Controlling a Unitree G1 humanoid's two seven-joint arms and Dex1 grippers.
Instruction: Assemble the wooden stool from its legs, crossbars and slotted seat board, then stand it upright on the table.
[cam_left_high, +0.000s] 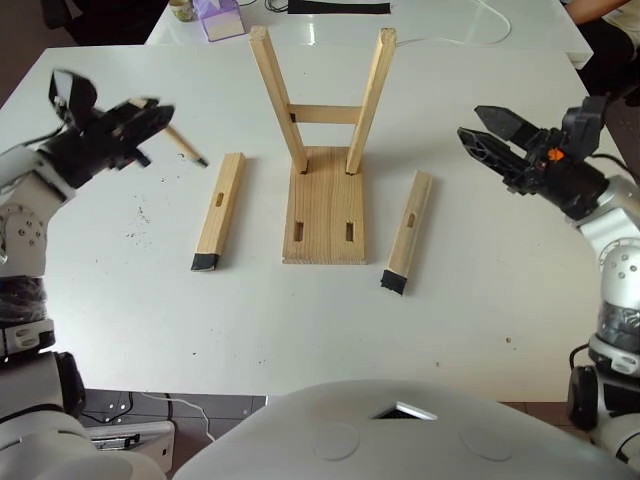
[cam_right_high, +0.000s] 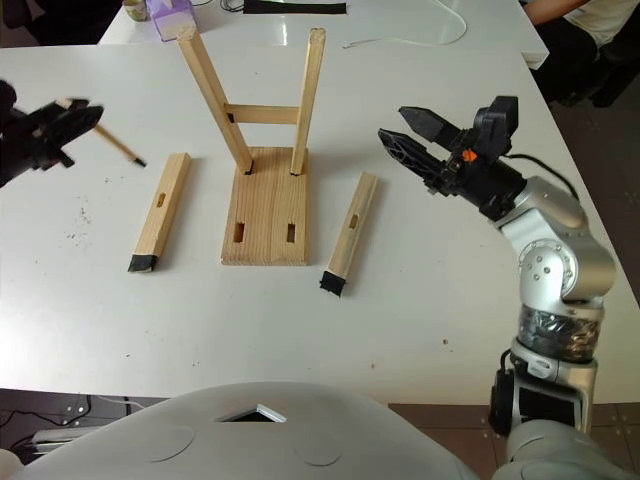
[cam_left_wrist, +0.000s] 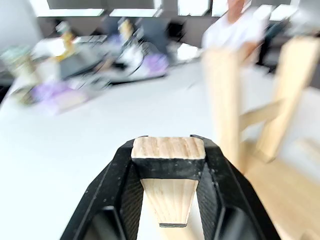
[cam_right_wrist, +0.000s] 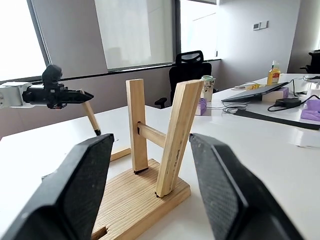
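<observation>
The slotted seat board (cam_left_high: 323, 207) lies flat mid-table with two legs (cam_left_high: 278, 98) standing in its far slots, joined by a crossbar (cam_left_high: 323, 114). Two loose legs lie on either side: one on the left (cam_left_high: 220, 210), one on the right (cam_left_high: 408, 231). My left gripper (cam_left_high: 150, 120) hovers above the table at the left, shut on a thin wooden crossbar (cam_left_high: 183, 146) that slants down toward the table; its end grain (cam_left_wrist: 169, 156) shows between the fingers. My right gripper (cam_left_high: 488, 140) hangs open at the right, empty, its fingers (cam_right_wrist: 85, 185) framing the standing legs (cam_right_wrist: 173, 137).
A purple tissue box (cam_left_high: 218, 17) and a jar (cam_left_high: 181, 10) stand at the far edge. A white cable (cam_left_high: 460, 40) and a dark strip (cam_left_high: 340, 7) lie on the far table. Dark specks (cam_left_high: 140, 215) mark the left tabletop.
</observation>
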